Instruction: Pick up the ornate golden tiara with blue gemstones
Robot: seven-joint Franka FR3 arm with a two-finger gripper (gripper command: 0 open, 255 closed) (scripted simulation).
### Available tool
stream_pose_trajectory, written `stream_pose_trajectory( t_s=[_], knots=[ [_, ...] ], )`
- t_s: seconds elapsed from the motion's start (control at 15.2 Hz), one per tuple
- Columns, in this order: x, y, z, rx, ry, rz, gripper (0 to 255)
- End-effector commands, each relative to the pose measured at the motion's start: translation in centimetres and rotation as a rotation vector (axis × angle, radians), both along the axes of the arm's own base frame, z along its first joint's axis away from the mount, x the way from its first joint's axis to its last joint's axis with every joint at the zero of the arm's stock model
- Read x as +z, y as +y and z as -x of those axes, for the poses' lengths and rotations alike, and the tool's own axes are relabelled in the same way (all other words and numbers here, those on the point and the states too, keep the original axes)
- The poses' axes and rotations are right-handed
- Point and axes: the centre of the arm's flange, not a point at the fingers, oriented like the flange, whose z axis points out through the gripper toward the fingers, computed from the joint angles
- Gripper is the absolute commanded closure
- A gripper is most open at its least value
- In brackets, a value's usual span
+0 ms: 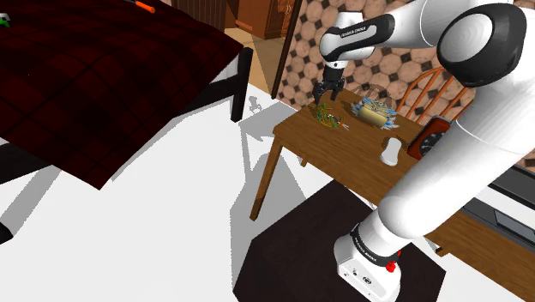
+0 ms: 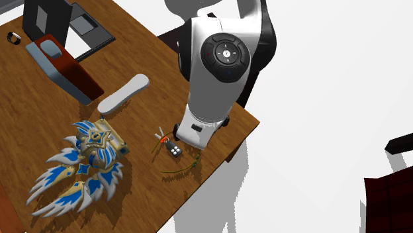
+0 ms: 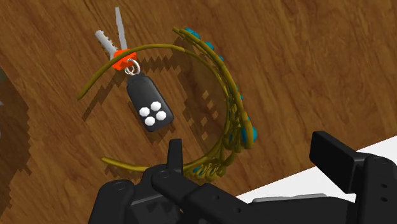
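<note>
Across the shoulder view's left spreads a bed [image 1: 94, 77] under a dark red checked cover. Next comes the wooden desk [image 1: 343, 163], and close to its edge lies the tiara [image 1: 326, 117], a thin golden hoop flat on the wood, with the gripper [image 1: 327, 94] hanging just above it. Further right stand a winged blue-and-gold ornament [image 1: 375, 111] and a white oblong piece [image 1: 390, 153], with a chair [image 1: 433, 86] behind.

From the wrist view, the fingers [image 3: 337, 159] stand wide apart and touch nothing. The tiara's blue-gemmed band runs between them, one finger over the hoop's inside and the other out past the desk's edge. A black key fob [image 3: 150, 108] with keys on an orange ring lies inside the hoop, its ring touching the gold wire.

The likely trouble is the hoop's thinness. Lying flat, it offers little to pinch, so a closing too high would meet nothing, and one too low could scrape the wood. A sideways nudge could slide the tiara off the nearby edge. The keys might also snag the wire and come up with it.
</note>
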Motion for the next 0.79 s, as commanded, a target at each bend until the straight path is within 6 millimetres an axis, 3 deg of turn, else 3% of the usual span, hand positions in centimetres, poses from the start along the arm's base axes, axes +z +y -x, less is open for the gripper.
stream_pose_trajectory(
  t_s=[0.0, 0.26, 0.4, 0.46, 0.73],
  knots=[
    [-1.0, -0.1, -0.1, 0.000, 0.000, 0.001, 0],
    [-3.4, -0.1, -0.1, 0.000, 0.000, 0.001, 0],
    [-3.4, -0.1, -0.1, 0.000, 0.000, 0.001, 0],
    [-3.4, -0.1, -0.1, 0.000, 0.000, 0.001, 255],
    [-3.4, -0.2, -0.1, 0.000, 0.000, 0.001, 255]
  ],
)
